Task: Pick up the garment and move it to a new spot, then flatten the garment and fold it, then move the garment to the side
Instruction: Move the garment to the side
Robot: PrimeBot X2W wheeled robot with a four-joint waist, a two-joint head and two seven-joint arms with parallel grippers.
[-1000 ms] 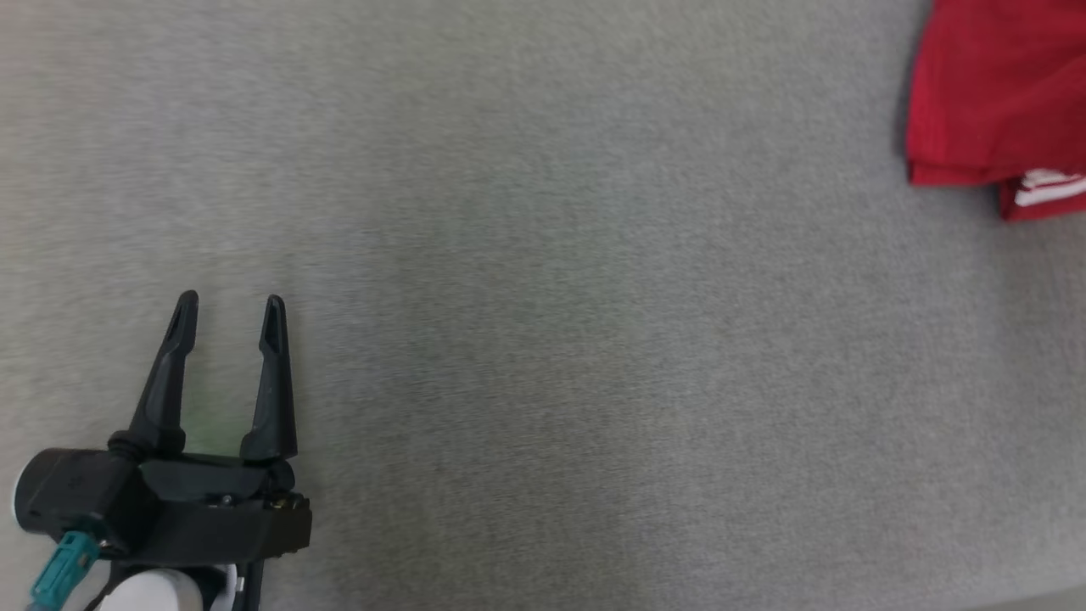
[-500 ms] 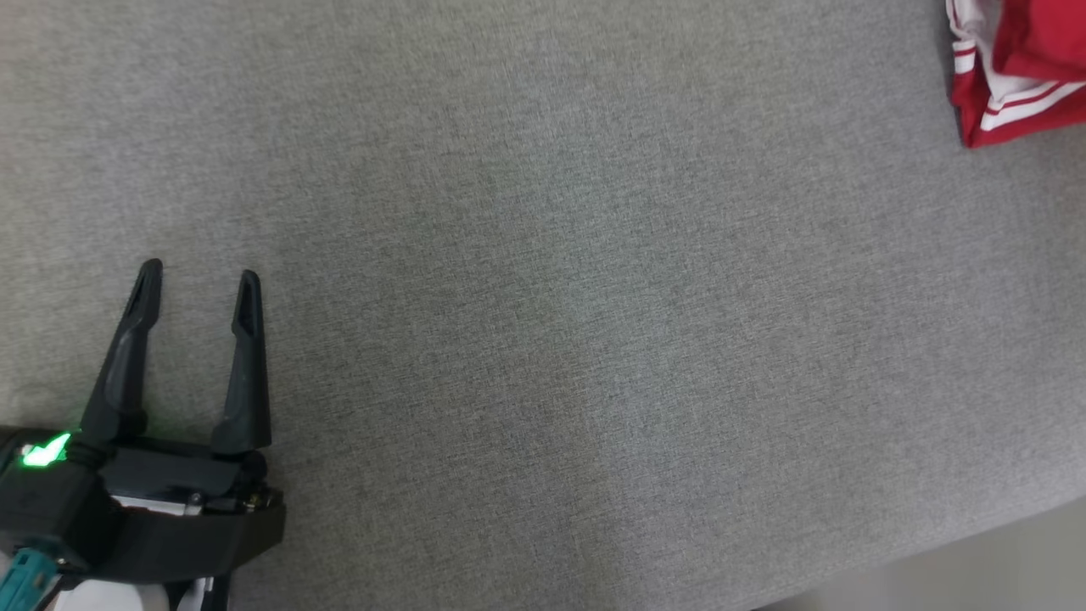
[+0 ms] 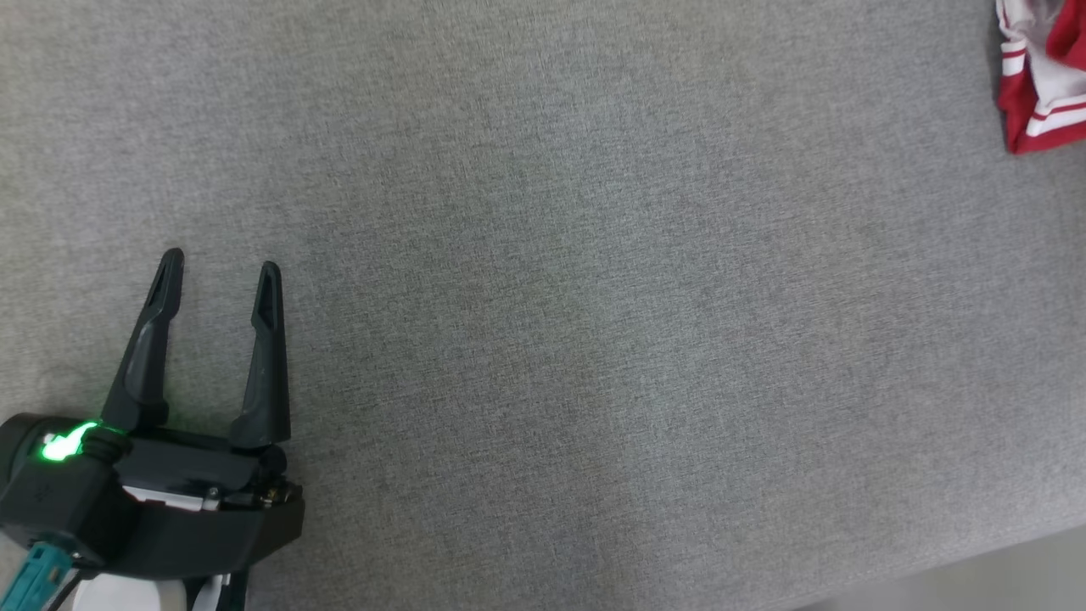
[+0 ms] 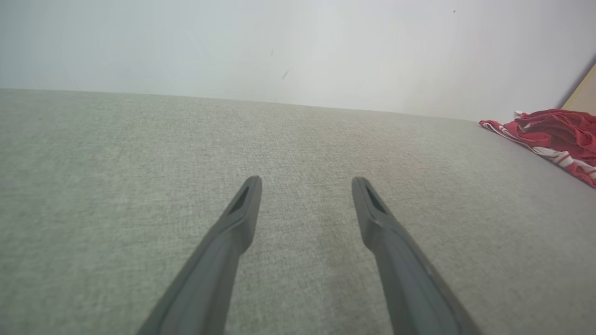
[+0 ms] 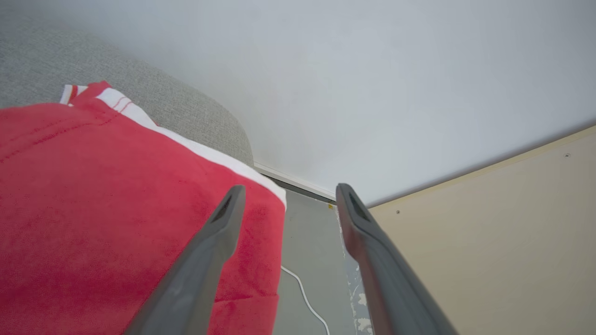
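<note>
The garment (image 3: 1044, 93) is red with white stripes and lies bunched at the far right edge of the grey fabric table (image 3: 594, 297). In the left wrist view the garment (image 4: 554, 132) lies far off to the right. My left gripper (image 3: 221, 261) rests at the lower left, open and empty, its fingers spread over bare fabric (image 4: 306, 180). My right gripper (image 5: 291, 187) is open just above the garment (image 5: 93, 195) at the table's end. The red cloth lies under and beside its left finger, and nothing is between the fingers.
The table's front edge runs across the lower right corner (image 3: 976, 577). Past the table's end are a grey floor (image 5: 316, 260) with a white cable (image 5: 302, 288), a white wall and a beige panel (image 5: 489, 232).
The head view has shifted. The garment now sits nearer the upper right corner and looks bunched, showing white stripes instead of a flat red face. My left gripper stays open.
</note>
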